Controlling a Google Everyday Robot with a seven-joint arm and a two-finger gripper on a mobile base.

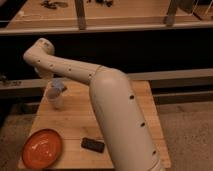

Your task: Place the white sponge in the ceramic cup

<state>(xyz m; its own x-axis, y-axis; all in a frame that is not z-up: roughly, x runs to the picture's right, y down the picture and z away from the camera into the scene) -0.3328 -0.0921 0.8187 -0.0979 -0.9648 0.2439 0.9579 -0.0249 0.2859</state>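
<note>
The ceramic cup (55, 99) stands upright at the back left of the wooden table (75, 120). The white sponge (59, 86), a pale bluish block, sits at the cup's mouth, tilted and partly sticking out above the rim. My gripper (51, 80) hangs down from the arm's bent wrist (41, 52), directly over the cup and well above the sponge. The arm hides most of the gripper.
A round orange plate (42, 147) lies at the table's front left corner. A flat black rectangular object (93, 145) lies near the front edge. My thick cream arm (120, 115) covers the table's middle and right. A dark rail and bench run behind the table.
</note>
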